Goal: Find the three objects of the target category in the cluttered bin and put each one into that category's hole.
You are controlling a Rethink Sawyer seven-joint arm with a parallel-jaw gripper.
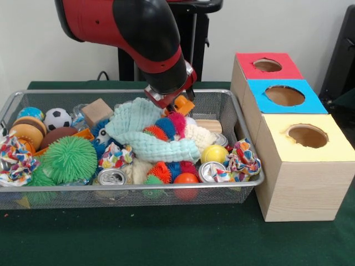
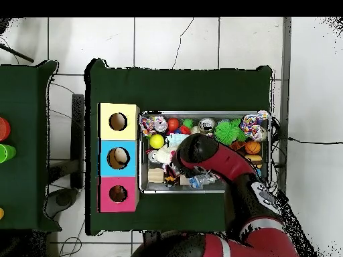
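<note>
Down among clutter, hand (image 1: 176, 103) against orange piece (image 1: 184, 103)

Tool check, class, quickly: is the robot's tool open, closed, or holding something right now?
Tool: down in the bin by an orange object; it is open.

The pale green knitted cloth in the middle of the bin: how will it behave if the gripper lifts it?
The pale green cloth lies draped in folds, so it is probably floppy and would sag. It lies against the spiky rainbow toy, so lifting may drag that along. It looks light.
</note>
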